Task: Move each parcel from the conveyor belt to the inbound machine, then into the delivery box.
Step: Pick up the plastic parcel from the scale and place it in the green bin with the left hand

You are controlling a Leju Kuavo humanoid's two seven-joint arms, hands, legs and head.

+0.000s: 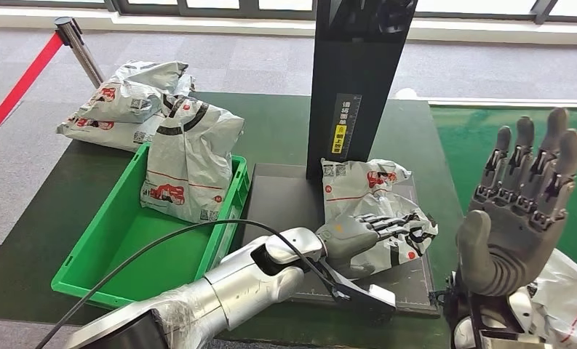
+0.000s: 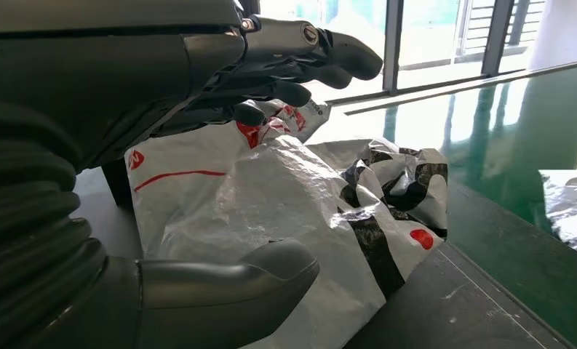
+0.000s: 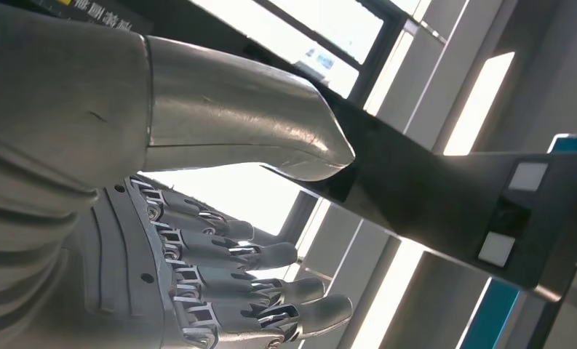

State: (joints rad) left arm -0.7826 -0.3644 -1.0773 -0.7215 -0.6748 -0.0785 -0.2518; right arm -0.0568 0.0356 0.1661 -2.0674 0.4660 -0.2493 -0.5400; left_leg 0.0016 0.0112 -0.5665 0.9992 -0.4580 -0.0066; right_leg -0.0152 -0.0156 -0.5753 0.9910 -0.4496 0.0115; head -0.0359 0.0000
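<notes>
A white parcel [image 1: 364,190] with red and black print lies crumpled on the inbound machine's dark platform [image 1: 278,200], at the foot of its black column [image 1: 358,80]. My left hand [image 1: 369,234] reaches across and lies over that parcel [image 2: 292,203]. Its fingers [image 2: 300,65] stretch over the top and its thumb [image 2: 227,280] sits at the near side, not clamped. My right hand [image 1: 522,203] is raised beside the belt, fingers [image 3: 256,291] upright and apart, holding nothing. Another parcel [image 1: 190,156] stands in the green delivery box [image 1: 118,240].
Several parcels [image 1: 125,102] are piled on the table behind the box. The green conveyor belt [image 1: 511,138] runs at the right, and one more parcel [image 1: 570,298] lies under my right arm. A red barrier strap [image 1: 20,87] crosses the far left.
</notes>
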